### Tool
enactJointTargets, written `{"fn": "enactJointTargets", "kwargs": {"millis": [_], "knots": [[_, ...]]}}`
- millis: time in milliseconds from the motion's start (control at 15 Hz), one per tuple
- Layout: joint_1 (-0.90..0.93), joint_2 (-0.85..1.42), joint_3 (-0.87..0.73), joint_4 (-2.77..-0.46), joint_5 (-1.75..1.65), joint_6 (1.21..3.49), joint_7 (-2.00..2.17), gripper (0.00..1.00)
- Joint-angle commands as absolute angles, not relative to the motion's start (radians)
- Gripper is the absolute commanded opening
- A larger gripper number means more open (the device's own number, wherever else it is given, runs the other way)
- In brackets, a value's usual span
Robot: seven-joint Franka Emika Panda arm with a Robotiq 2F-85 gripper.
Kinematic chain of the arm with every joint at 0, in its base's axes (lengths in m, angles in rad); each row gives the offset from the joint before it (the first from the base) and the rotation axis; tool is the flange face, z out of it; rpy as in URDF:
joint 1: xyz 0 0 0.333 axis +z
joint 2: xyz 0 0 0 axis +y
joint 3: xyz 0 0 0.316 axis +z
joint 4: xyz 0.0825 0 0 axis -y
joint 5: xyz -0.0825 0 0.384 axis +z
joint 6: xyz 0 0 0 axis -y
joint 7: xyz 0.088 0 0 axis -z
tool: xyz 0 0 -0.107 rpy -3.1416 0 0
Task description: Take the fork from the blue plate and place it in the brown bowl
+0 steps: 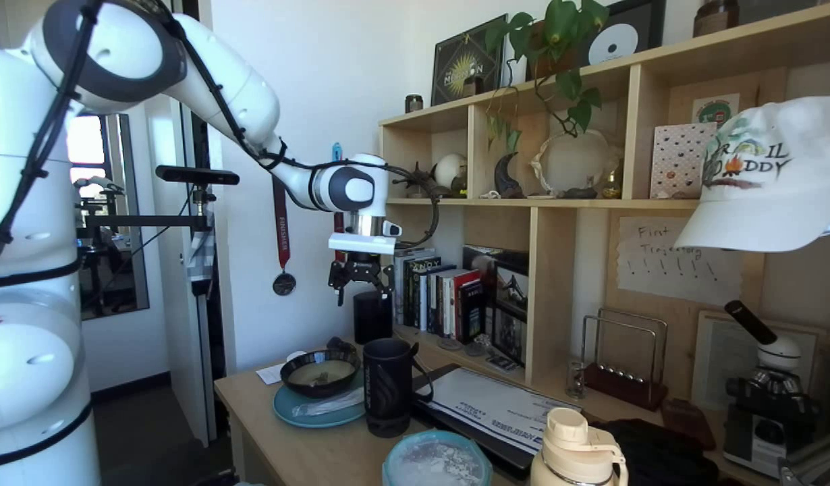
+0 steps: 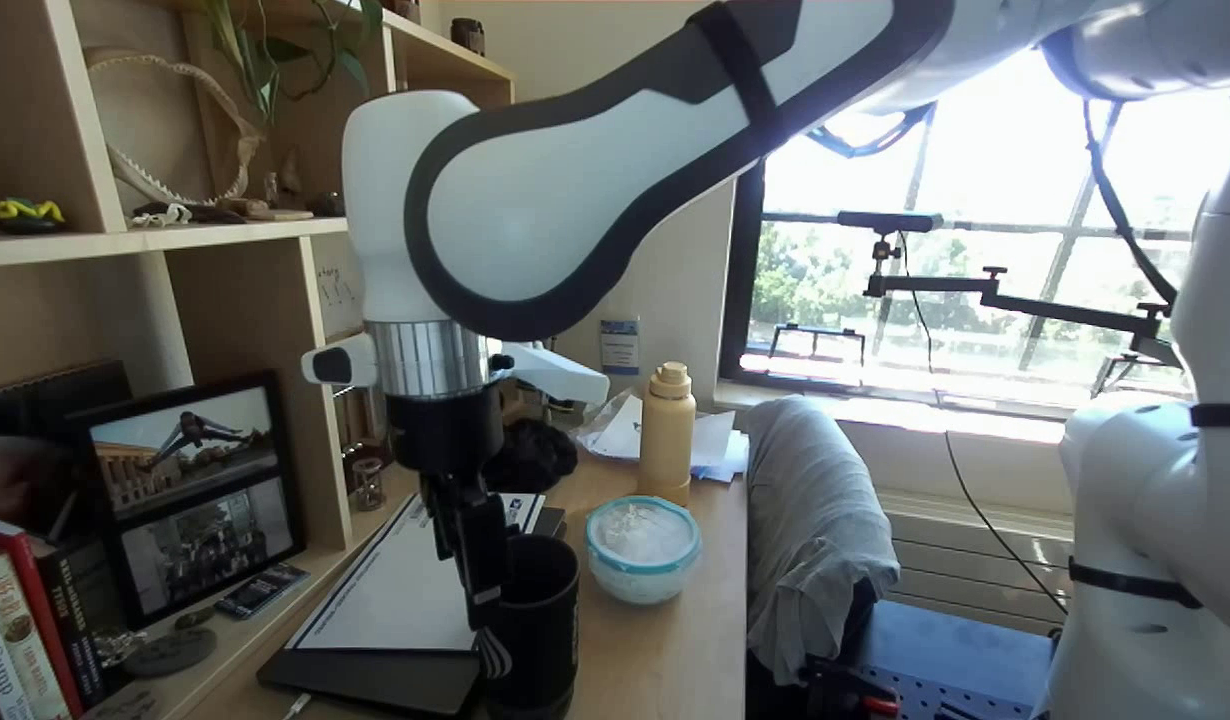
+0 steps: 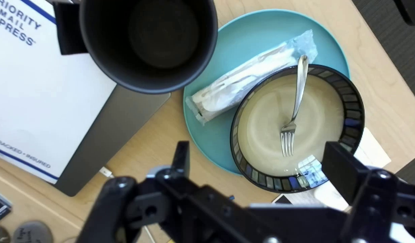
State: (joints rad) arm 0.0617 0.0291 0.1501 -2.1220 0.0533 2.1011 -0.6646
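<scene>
fork (image 3: 298, 98) rests in the brown bowl (image 3: 319, 121), packet (image 3: 241, 81) and mug (image 3: 160, 37) beside, pincer (image 3: 257, 150) wide.

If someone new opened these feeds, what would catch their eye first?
Most likely the white arm across the top of an exterior view, its claw open above the desk. In the wrist view, a shiny fork stands out, propped in the brown bowl, which partly covers the blue plate. A white cap looms at an exterior view's right edge.
</scene>
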Motion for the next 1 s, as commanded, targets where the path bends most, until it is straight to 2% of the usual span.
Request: {"fn": "enactJointTargets", "kwargs": {"millis": [0,467,933], "knots": [[0.084,-0.140,0.138,-2.266,0.027,2.160,-0.563,1.00],[0.119,-0.302,0.153,-2.359,-0.131,2.139,-0.334,1.00],[0.144,-0.282,0.137,-2.349,-0.138,2.126,-0.319,1.00]]}}
